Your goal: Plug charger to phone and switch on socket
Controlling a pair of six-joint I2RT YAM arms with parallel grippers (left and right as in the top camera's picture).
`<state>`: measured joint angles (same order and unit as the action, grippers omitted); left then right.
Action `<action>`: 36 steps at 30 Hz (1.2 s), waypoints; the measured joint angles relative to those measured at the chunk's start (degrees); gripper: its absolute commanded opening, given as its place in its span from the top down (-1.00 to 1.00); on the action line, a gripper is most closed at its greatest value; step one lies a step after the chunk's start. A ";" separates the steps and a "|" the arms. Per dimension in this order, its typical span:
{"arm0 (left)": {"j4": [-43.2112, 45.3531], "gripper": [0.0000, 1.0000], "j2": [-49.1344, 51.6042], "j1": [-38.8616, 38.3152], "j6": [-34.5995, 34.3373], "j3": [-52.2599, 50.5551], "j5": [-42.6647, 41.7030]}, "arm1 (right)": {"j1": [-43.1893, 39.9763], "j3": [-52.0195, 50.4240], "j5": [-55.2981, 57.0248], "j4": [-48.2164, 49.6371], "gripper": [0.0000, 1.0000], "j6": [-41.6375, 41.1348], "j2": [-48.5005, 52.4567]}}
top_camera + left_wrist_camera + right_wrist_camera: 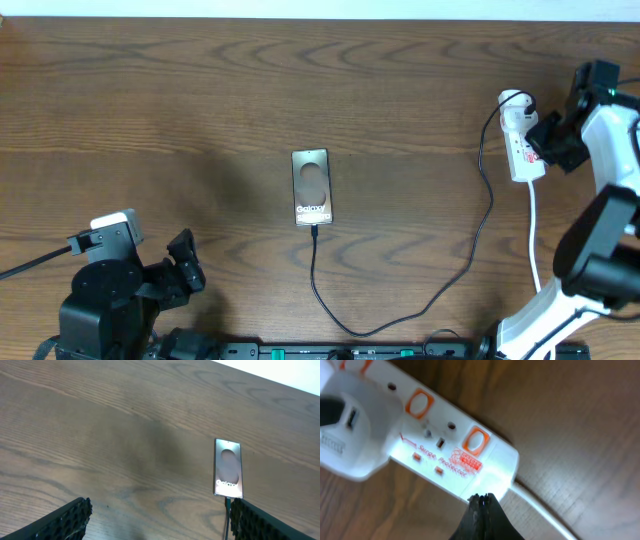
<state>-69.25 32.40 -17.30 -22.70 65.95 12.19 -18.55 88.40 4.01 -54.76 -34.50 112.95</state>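
Brown wood-grain table (200,100) fills every view. At the near left, the left gripper (160,520) hangs with its jaws spread wide and empty. In the middle lies the phone (311,187), flat and glossy, so probably slippery. The charger (400,318), thin and limp, meets its near end and loops right to the socket (520,150) at far right. The socket looks light and may slide if pushed. The right gripper (481,502) is pinched shut on nothing at the socket's cord end. A downward press on an orange switch (475,440) suits best.

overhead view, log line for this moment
thin black cable: tip at dark glossy phone | left gripper: open, empty | right gripper: shut at white power strip
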 measured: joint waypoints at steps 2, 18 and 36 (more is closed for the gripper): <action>0.04 -0.81 0.00 0.00 0.00 0.00 0.00 | -0.22 4.61 -0.22 -1.03 0.98 0.22 3.91; 0.02 -0.81 0.00 0.00 0.00 0.00 0.00 | -0.48 11.85 -4.63 2.54 0.98 0.46 10.36; 0.00 -0.81 0.00 0.00 0.00 0.00 0.00 | -1.05 12.04 -6.75 6.01 0.98 0.46 14.16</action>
<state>-69.25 32.40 -17.30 -22.70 65.95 12.19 -19.59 100.44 -2.74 -48.75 -34.04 127.11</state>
